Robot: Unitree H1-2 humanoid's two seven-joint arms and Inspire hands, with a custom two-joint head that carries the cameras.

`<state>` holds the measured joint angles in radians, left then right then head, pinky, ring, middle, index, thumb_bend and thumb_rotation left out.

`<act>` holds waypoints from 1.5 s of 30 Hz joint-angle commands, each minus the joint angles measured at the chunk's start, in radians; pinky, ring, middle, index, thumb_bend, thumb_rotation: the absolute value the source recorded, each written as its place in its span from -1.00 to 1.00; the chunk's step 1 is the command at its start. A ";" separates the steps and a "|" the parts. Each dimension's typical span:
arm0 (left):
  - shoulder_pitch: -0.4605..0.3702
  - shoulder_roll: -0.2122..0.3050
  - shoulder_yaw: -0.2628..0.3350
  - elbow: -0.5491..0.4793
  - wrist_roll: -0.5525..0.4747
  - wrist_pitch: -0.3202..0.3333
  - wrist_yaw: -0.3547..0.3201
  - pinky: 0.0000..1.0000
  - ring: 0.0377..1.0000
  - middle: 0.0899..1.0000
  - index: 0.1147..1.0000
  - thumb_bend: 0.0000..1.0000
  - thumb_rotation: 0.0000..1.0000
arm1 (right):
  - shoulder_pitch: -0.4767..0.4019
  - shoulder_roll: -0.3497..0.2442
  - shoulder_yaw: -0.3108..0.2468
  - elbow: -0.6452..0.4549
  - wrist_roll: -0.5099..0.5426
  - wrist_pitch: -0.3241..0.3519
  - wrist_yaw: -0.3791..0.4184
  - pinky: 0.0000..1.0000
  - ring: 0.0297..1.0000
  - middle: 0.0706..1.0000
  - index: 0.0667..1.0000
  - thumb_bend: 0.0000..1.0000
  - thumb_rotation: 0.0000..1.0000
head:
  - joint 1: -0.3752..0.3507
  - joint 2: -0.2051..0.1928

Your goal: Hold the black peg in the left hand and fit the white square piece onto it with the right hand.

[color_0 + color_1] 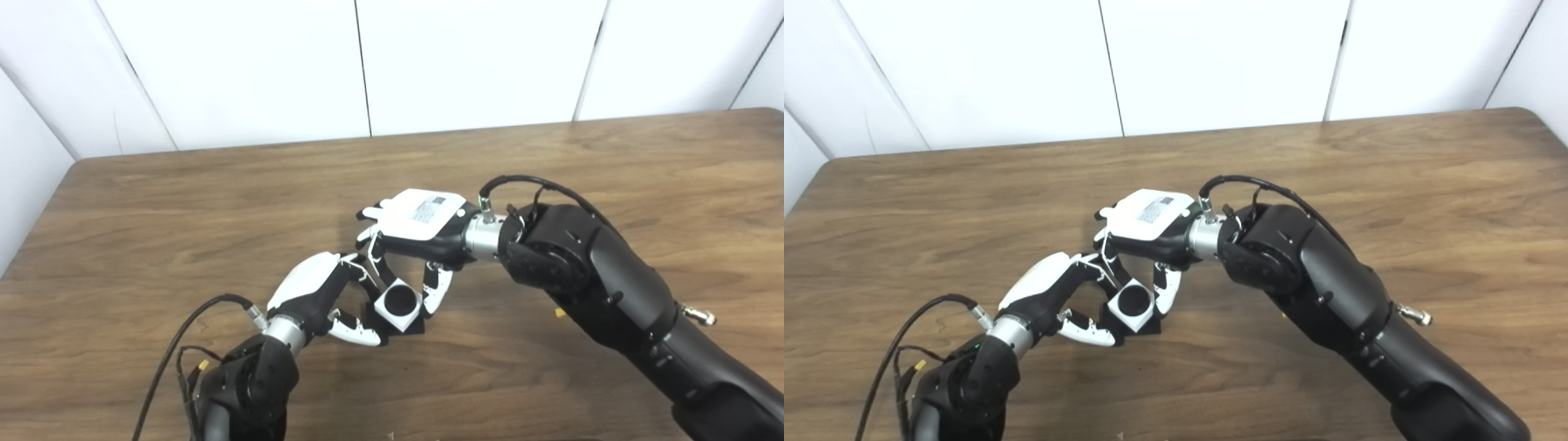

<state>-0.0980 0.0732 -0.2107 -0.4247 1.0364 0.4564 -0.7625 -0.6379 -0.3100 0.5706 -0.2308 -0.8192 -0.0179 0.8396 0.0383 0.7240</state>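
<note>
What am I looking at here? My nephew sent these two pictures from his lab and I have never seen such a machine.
It is a humanoid robot at a brown wooden table. Both pictures come from two cameras side by side on its head, so they show one scene. The two black arms enter from the bottom edge. The left hand and the right hand meet over a white square piece with a round dark hole, which sits on a black peg part. The fingers of both hands close around these parts; exactly which hand grips which is hard to see.
</note>
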 commanded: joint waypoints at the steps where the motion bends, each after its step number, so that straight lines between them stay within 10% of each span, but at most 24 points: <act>1: -0.010 -0.006 -0.005 0.019 0.019 0.013 -0.018 1.00 1.00 0.90 -0.15 0.00 -0.84 | -0.022 0.001 -0.004 -0.003 0.004 -0.012 -0.003 0.96 1.00 0.74 -0.10 0.05 -0.71 | 0.003 -0.001; 4: -0.004 -0.009 -0.003 0.013 0.017 0.013 -0.015 1.00 1.00 0.89 -0.15 0.01 -0.84 | -0.023 -0.007 -0.005 0.007 0.001 -0.010 0.001 0.97 1.00 0.75 -0.09 0.05 -0.70 | 0.005 0.001; 6: 0.000 -0.010 0.000 0.005 0.021 0.013 -0.020 1.00 1.00 0.90 -0.15 0.01 -0.84 | -0.024 -0.010 -0.009 0.014 0.000 -0.004 0.004 0.95 1.00 0.75 0.15 0.75 -0.52 | 0.004 0.001; 9: 0.004 -0.015 0.005 -0.005 0.031 0.013 -0.032 1.00 1.00 0.90 -0.15 0.01 -0.84 | -0.024 -0.017 -0.014 0.026 -0.004 0.003 0.002 0.96 1.00 0.75 0.24 0.90 -0.45 | 0.005 0.004; 19: 0.014 -0.015 0.010 -0.041 0.059 0.013 -0.079 1.00 1.00 0.90 -0.14 0.02 -0.83 | -0.021 -0.033 -0.033 0.053 -0.005 0.000 -0.010 0.96 1.00 0.75 0.30 0.96 -0.42 | 0.008 0.007; 25: 0.014 0.003 0.013 -0.078 0.062 0.012 -0.128 1.00 1.00 0.93 0.35 0.52 -0.31 | -0.018 -0.035 -0.042 0.057 -0.008 0.004 -0.013 0.98 1.00 0.75 0.27 0.97 -0.42 | 0.009 0.011; 45: -0.022 0.002 0.092 -0.163 0.131 0.013 -0.345 0.83 1.00 0.95 0.60 0.71 -0.11 | -0.010 -0.032 -0.070 0.073 -0.018 0.007 -0.030 0.95 1.00 0.74 0.25 0.94 -0.37 | 0.013 0.020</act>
<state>-0.1097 0.0744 -0.1228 -0.5719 1.1532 0.4569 -1.0717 -0.6104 -0.3417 0.5235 -0.1444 -0.8407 -0.0096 0.8422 0.0506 0.7440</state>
